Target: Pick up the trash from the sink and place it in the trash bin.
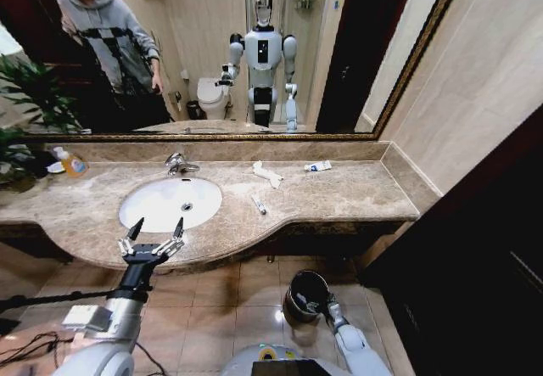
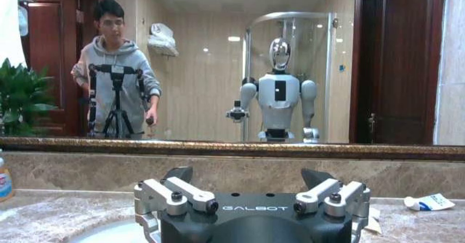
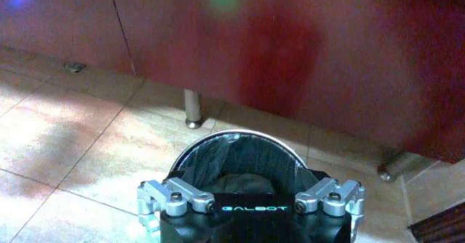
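Left claw (image 1: pixel 153 232) spread open at the sink (image 1: pixel 170 203) front rim; right claw (image 3: pixel 251 191) over trash bin (image 1: pixel 307 294), open. Tissue (image 1: pixel 267 173), tube (image 1: pixel 318 166), stick (image 1: pixel 258 204) lie on bench (image 1: pixel 356 191). Risk: long reach, claw clips faucet (image 1: pixel 178 164).

The marble worktop (image 1: pixel 339 191) is carrying crumpled tissue (image 1: pixel 267 173), a small white tube (image 1: pixel 318 166), a thin stick (image 1: pixel 259 204) and an amber bottle (image 1: pixel 71 163); the trash bin (image 1: pixel 306 294) is standing on the tiled floor (image 1: pixel 229 304).

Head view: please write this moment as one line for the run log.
left gripper: open, at sink front rim | right gripper: low over trash bin | litter on countertop: tissue, tube, stick
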You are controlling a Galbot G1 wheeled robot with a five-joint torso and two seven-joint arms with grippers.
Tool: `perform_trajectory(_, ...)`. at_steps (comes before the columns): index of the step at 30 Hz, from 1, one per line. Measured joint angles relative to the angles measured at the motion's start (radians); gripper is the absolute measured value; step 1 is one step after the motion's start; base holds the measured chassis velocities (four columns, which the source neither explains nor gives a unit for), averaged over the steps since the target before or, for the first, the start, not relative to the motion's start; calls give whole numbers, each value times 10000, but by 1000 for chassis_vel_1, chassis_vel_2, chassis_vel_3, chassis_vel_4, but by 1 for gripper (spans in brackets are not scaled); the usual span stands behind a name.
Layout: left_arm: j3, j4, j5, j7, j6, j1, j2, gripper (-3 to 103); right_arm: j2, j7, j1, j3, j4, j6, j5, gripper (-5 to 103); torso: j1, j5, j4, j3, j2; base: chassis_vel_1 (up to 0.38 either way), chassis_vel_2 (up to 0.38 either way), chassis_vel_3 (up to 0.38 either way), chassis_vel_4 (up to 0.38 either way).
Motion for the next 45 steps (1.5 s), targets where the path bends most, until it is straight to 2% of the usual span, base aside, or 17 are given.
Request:
perform_trajectory(12, 0, 0, 0, 0, 0, 0, 0, 100, -205, 127, -1317, 246, 2045, 167, 43, 95, 0, 0, 0, 0, 0, 0, 0, 0, 0)
perform_trajectory(17, 0, 1, 0, 0, 0, 0, 0, 100, -459, 146, -2400, 524, 3964, 994, -110, 96, 0, -2, 0, 0, 0, 0, 0, 0, 0)
perform_trajectory(23, 0, 0, 0, 0, 0, 0, 0, 100, -508, 547, -3552, 846, 5921, 1465, -258, 99, -1, -3, 0, 0, 0, 0, 0, 0, 0)
perform_trajectory(28, 0, 0, 0, 0, 0, 0, 0, 100, -386, 886, -5007, 1062, 8157, 1271, 49, 99, -1, -1, -1, -1, 0, 0, 0, 0, 0)
perform_trajectory(33, 0, 0, 0, 0, 0, 0, 0, 100, -232, 999, -5694, 1096, 9554, 1118, 246, 99, -2, -3, -1, 0, 1, 0, 0, 0, 0)
perform_trajectory(36, 0, 0, 0, 1, 0, 0, 0, 100, -161, 1011, -6255, 1098, 10855, 859, 931, 99, -2, -2, 0, 0, 1, 0, 0, 0, 0)
perform_trajectory(39, 0, 0, 0, 0, 0, 0, 0, 100, -186, 1012, -6502, 1110, 11579, 699, 1443, 99, -2, -1, -1, 0, 1, 0, 0, 0, 0)
perform_trajectory(45, 0, 0, 0, 1, 0, 0, 0, 100, -202, 1031, -6432, 1022, 12952, 244, 1750, 99, -2, -2, -1, 0, 0, 0, 0, 0, 0)
